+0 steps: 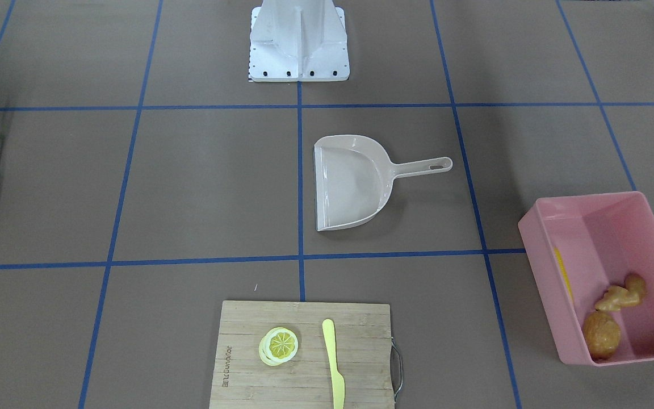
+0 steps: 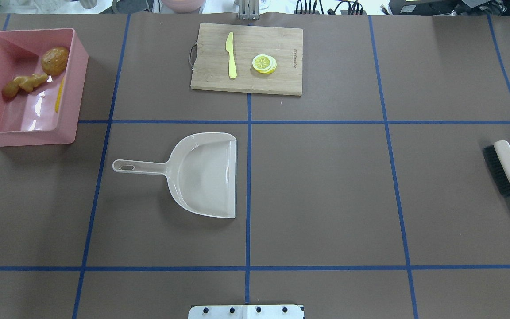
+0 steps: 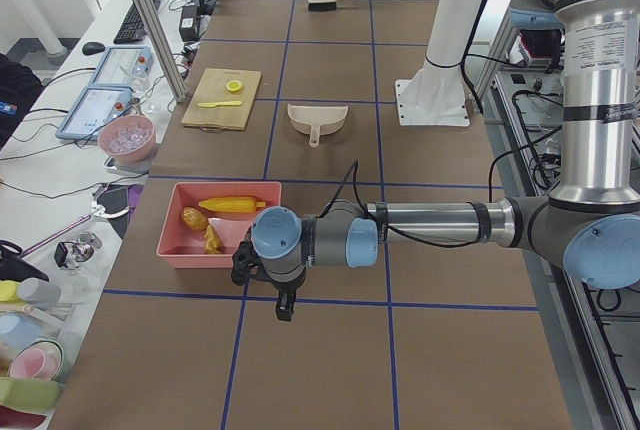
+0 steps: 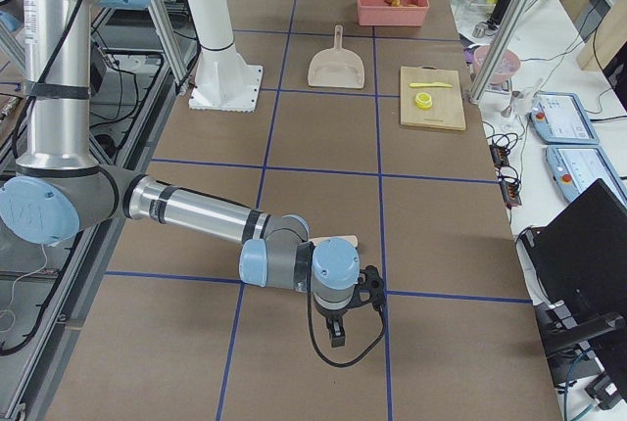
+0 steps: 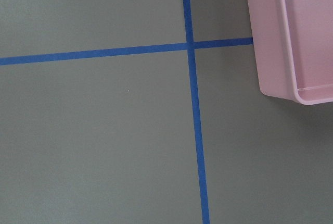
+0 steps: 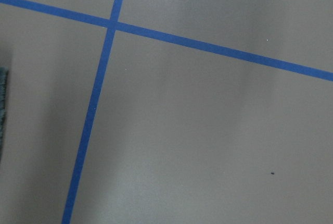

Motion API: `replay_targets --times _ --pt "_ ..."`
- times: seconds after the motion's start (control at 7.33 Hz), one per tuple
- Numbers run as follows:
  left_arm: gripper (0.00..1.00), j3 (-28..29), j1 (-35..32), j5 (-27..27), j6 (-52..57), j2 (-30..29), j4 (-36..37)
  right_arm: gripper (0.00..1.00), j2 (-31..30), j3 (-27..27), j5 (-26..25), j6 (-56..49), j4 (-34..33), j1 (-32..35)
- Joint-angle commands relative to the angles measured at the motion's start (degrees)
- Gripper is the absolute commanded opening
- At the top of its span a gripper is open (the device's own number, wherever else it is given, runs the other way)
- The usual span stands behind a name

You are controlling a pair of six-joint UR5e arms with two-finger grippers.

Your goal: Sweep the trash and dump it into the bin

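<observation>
The table (image 2: 326, 199) carries the pink bin (image 2: 25, 138) at my left end, its long axis running away from my base. My left pincer (image 3: 285, 308) hangs just beside it, further out. My right pincer (image 4: 335, 331) is well apart at the other end, near the brush (image 2: 509, 168). I cannot tell whether either pincer is open or closed. The dustpan (image 2: 206, 175) lies empty mid-table, handle pointing toward the bin. Inside the bin, the corn (image 2: 59, 95) lies along the wall, lengthwise with the bin, with the ginger (image 2: 22, 84) and potato (image 2: 55, 60) beside it. I judge the dumping done.
</observation>
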Motion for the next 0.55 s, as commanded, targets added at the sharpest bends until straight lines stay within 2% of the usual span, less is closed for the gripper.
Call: replay_targets --times 0.0,0.41 --pt "0.98 0.1 0.1 0.0 0.0 -0.2 0.0 1.0 -0.1 -0.2 0.0 0.0 0.0 0.0" --pt "0.98 0.0 0.0 0.4 0.0 -0.5 -0.1 1.0 -0.1 -0.2 0.5 0.3 -0.2 0.0"
